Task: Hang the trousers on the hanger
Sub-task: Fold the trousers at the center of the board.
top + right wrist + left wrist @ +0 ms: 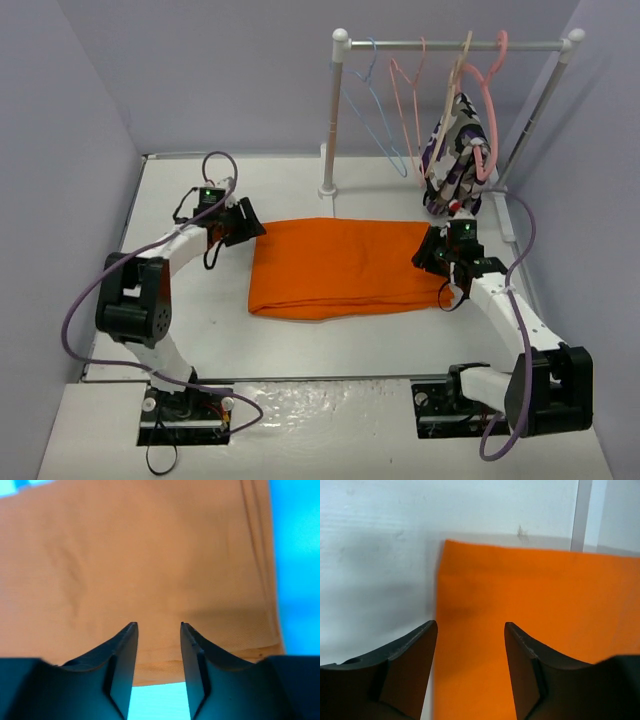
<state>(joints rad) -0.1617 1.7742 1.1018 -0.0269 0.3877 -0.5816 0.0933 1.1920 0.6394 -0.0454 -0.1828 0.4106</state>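
Observation:
The orange trousers (345,265) lie folded flat in the middle of the table. The light-blue hanger (375,105) hangs at the left end of the rack rail. My left gripper (247,225) is open at the trousers' far left corner; in the left wrist view (471,625) its jaws straddle the cloth's left edge (530,620). My right gripper (432,250) is open at the trousers' right edge; in the right wrist view (158,625) its jaws sit over the cloth's hem (150,570), which looks tan there. Neither holds anything.
A white clothes rack (455,45) stands at the back right, with pink hangers (408,95), a beige hanger (458,70) and a purple-white-black patterned garment (457,150). The rack's post base (328,187) is just behind the trousers. Walls enclose the white table (300,340).

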